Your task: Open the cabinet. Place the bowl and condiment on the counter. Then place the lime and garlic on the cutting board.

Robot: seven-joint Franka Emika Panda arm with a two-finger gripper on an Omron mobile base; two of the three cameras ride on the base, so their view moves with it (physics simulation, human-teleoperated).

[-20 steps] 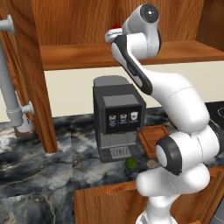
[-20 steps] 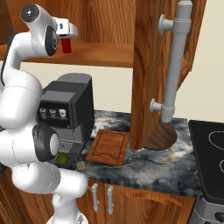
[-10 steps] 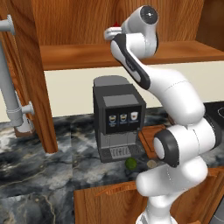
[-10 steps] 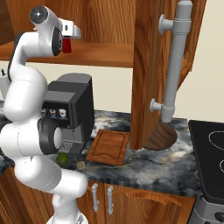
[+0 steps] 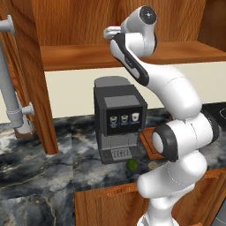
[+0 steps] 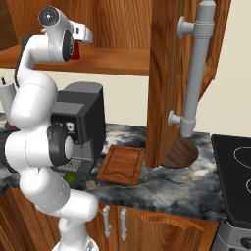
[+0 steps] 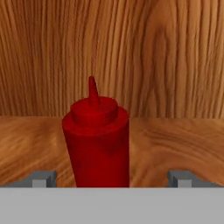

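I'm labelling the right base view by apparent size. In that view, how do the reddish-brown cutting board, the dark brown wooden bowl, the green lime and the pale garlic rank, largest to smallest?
1. Reddish-brown cutting board.
2. Dark brown wooden bowl, partly hidden by the cabinet door.
3. Green lime and pale garlic: both tiny, too alike to rank.

Condiment (image 7: 97, 140) stands upright between the wide-apart fingertips (image 7: 40, 178) — bare shelf either side, cabinet (image 7: 131, 52) back wall close behind.

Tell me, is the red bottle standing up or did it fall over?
Standing up. The red bottle sits on its base on the cabinet shelf, pointed top straight up, between the open end effector tips.
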